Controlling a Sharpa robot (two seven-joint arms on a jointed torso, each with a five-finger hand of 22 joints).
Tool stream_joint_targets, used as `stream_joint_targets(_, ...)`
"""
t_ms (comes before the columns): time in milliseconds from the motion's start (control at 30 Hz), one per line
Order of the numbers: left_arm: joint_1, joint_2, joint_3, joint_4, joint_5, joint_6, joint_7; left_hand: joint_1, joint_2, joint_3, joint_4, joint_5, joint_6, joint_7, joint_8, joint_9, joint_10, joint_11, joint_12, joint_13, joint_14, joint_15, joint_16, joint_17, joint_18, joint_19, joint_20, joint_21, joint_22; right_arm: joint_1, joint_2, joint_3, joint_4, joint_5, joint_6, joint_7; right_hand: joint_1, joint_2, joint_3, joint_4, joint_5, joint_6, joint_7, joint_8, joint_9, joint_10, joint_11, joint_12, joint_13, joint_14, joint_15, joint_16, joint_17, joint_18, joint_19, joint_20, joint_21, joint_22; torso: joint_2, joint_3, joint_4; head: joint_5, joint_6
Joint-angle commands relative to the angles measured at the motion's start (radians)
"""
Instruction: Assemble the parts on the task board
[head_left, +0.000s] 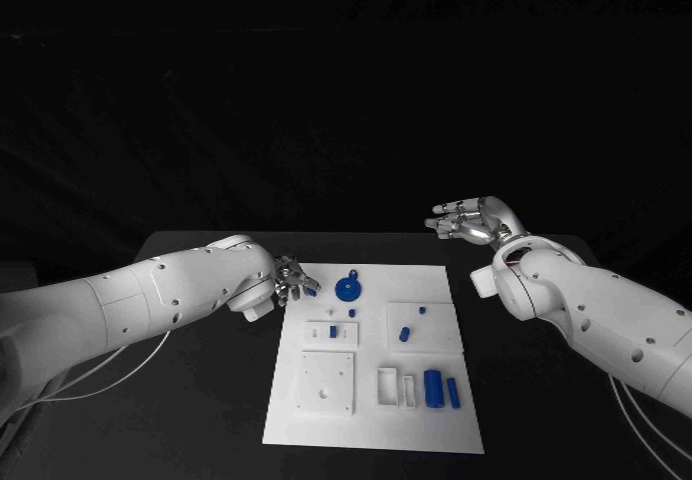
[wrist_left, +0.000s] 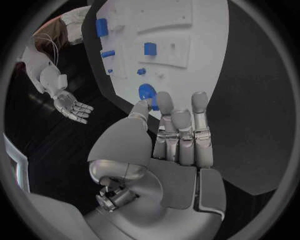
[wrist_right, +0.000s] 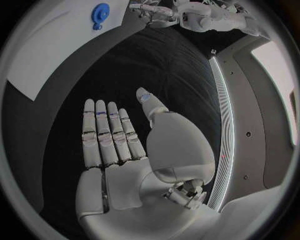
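Task board: white plate (head_left: 378, 352) in the middle of the black table (head_left: 188, 400), with raised white blocks and slots on it.
Blue gear: toothed disc (head_left: 348, 289) lying flat near the board's far edge, just beside the left hand.
Other parts: blue cylinder (head_left: 433, 389) and slimmer blue bar (head_left: 453, 392) lying flat beside the open white boxes at the board's near right; small blue pieces (head_left: 333, 330) mid-board.
Left hand: (head_left: 293, 279) down at the board's far left corner, fingers (wrist_left: 180, 131) closed on a small blue part.
Right hand: (head_left: 470, 220) raised beyond the board's far right corner, well apart from it, fingers (wrist_right: 106, 132) extended, empty.
Handling judgement: parts look like rigid, light plastic, likely smooth; the gear is best pinched across its rim, the cylinder across its sides.
Risk: small pieces could slip or tip.
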Motion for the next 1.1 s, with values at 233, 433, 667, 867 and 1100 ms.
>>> stream_joint_targets(233, -0.014, -0.086, -0.019, 0.170, -0.079, -0.174, -0.018, -0.010, -0.002, 0.113, -0.118, 0.019, 0.021, -0.006, 0.004, -0.009, 0.019, -0.001, -0.009, -0.001, 0.017, -0.001, 0.001, 0.007, -0.013, 0.010, -0.007, 0.006, 0.017, -0.011, -0.004, 0.000, -0.004, -0.005, 0.017, 0.006, -0.008, 0.001, -0.001, -0.006, 0.004, -0.002, 0.000, -0.002, 0.000, 0.002, 0.003, -0.004, -0.001, 0.005, 0.004, -0.007, -0.001, 0.005, 0.000, 0.000, -0.001, -0.001, -0.016, -0.0035, 0.0114, 0.001, -0.022)
stream_joint_targets(433, -0.028, -0.116, -0.044, 0.232, -0.099, -0.203, -0.018, -0.016, -0.013, 0.116, -0.120, 0.067, 0.029, -0.007, 0.006, -0.008, 0.028, -0.002, -0.015, -0.001, 0.026, -0.002, 0.001, 0.021, -0.012, 0.012, -0.008, 0.009, 0.018, -0.017, -0.003, 0.000, -0.007, -0.005, 0.019, 0.006, -0.008, 0.001, -0.001, -0.006, 0.004, -0.002, 0.000, -0.002, 0.000, 0.002, 0.003, -0.004, -0.001, 0.005, 0.004, -0.007, -0.001, 0.005, 0.000, 0.000, -0.001, -0.001, -0.021, -0.0050, 0.0136, 0.004, -0.031)
stream_joint_targets(667, -0.057, -0.123, -0.056, 0.252, -0.137, -0.230, -0.014, -0.017, -0.016, 0.123, -0.121, 0.076, 0.031, -0.008, 0.005, -0.005, 0.033, -0.003, -0.020, 0.000, 0.030, -0.002, -0.001, 0.029, -0.010, 0.013, -0.007, 0.011, 0.017, -0.020, -0.004, 0.000, -0.008, -0.005, 0.020, 0.006, -0.008, 0.001, -0.001, -0.006, 0.004, -0.002, 0.000, -0.002, 0.000, 0.002, 0.003, -0.004, -0.001, 0.005, 0.004, -0.007, -0.001, 0.005, 0.000, 0.000, -0.001, -0.001, -0.019, -0.0047, 0.0125, 0.001, -0.035)
stream_joint_targets(867, -0.084, -0.114, -0.059, 0.250, -0.174, -0.255, 0.002, -0.018, -0.019, 0.127, -0.120, 0.079, 0.034, -0.008, 0.004, -0.005, 0.036, -0.003, -0.023, 0.001, 0.032, -0.003, -0.004, 0.032, -0.010, 0.014, -0.008, 0.013, 0.017, -0.021, -0.004, 0.000, -0.008, -0.004, 0.021, 0.006, -0.011, 0.003, 0.000, -0.008, 0.006, -0.002, 0.000, -0.002, 0.000, 0.002, 0.003, -0.003, -0.001, 0.005, 0.004, -0.007, -0.001, 0.005, 0.000, 0.000, -0.001, -0.001, -0.019, -0.0046, 0.0128, -0.001, -0.039)
stream_joint_targets(1100, -0.103, -0.095, -0.059, 0.235, -0.220, -0.267, 0.026, -0.019, -0.021, 0.128, -0.120, 0.081, 0.035, -0.008, 0.002, -0.006, 0.039, -0.004, -0.026, 0.002, 0.036, -0.003, -0.007, 0.035, -0.009, 0.015, -0.008, 0.014, 0.017, -0.022, -0.004, 0.000, -0.008, -0.003, 0.022, 0.007, -0.013, 0.003, -0.001, -0.007, 0.007, -0.001, 0.000, -0.002, 0.000, 0.002, 0.003, -0.003, -0.001, 0.005, 0.004, -0.007, -0.001, 0.005, 0.001, 0.000, -0.001, -0.001, -0.019, -0.0047, 0.0123, -0.001, -0.038)
